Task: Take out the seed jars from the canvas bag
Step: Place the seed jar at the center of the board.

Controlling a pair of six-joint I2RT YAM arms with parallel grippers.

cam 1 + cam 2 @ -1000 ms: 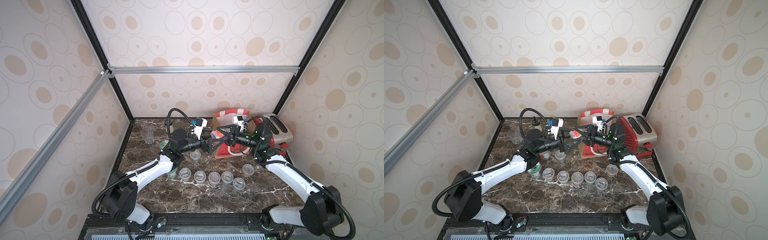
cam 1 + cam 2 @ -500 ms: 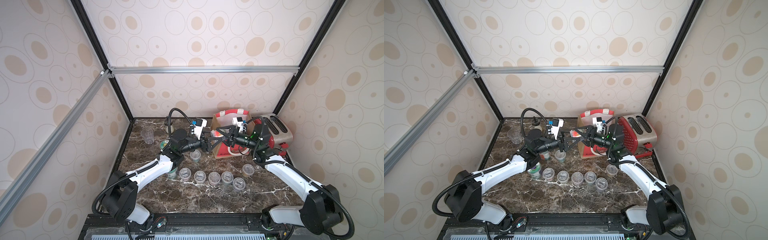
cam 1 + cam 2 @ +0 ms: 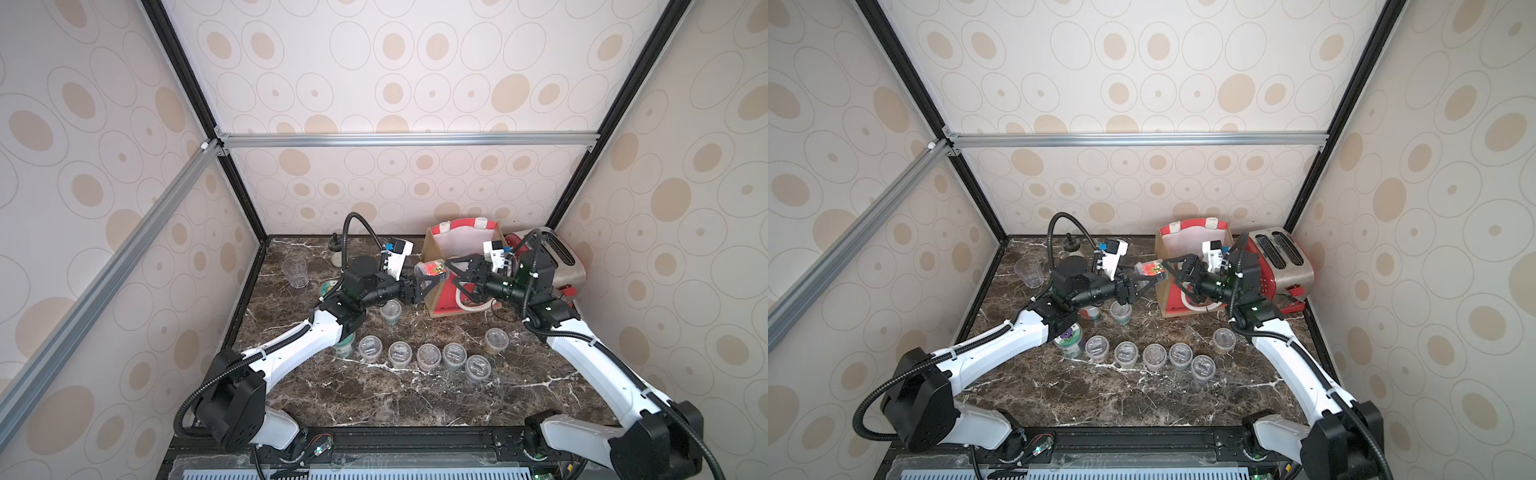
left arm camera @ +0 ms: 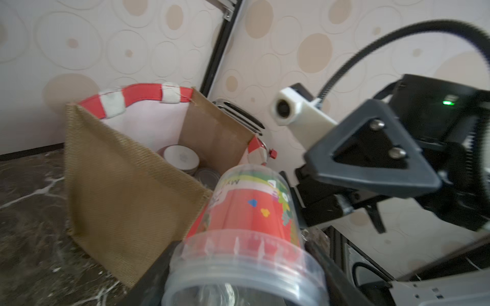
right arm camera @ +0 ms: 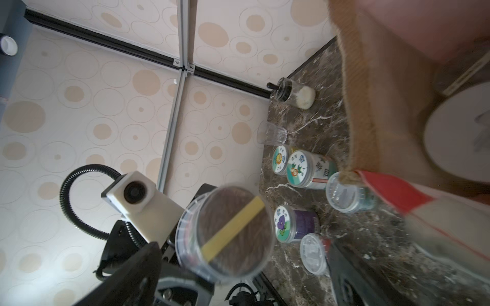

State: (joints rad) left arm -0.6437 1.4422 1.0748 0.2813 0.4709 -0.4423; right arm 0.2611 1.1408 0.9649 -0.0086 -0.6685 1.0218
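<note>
A seed jar [image 3: 432, 269] with a red flower label hangs on its side in mid-air beside the canvas bag [image 3: 441, 300]. My left gripper [image 3: 428, 279] is shut on its lid end, seen close in the left wrist view [image 4: 246, 212]. My right gripper [image 3: 454, 276] faces it from the bag side, open wide, its fingers [image 5: 352, 267] standing clear of the jar's base [image 5: 225, 233]. The tan bag [image 4: 119, 190] holds more jars, one with a white lid [image 4: 181, 157]. Several short clear-lidded jars [image 3: 429, 356] stand in a row on the marble, and flower-lidded ones [image 3: 1068, 338] stand under my left arm.
A red toaster [image 3: 557, 262] stands right of the bag against the wall. A lidless clear tumbler [image 3: 294, 272] and a glass shaker with a black top [image 3: 335, 249] stand at the back left. One more short jar [image 3: 390, 311] stands just below my left wrist.
My left gripper closed on the jar that the right gripper was holding out. The right gripper then opened wide and let it go. Both arms stayed nearly in place.
</note>
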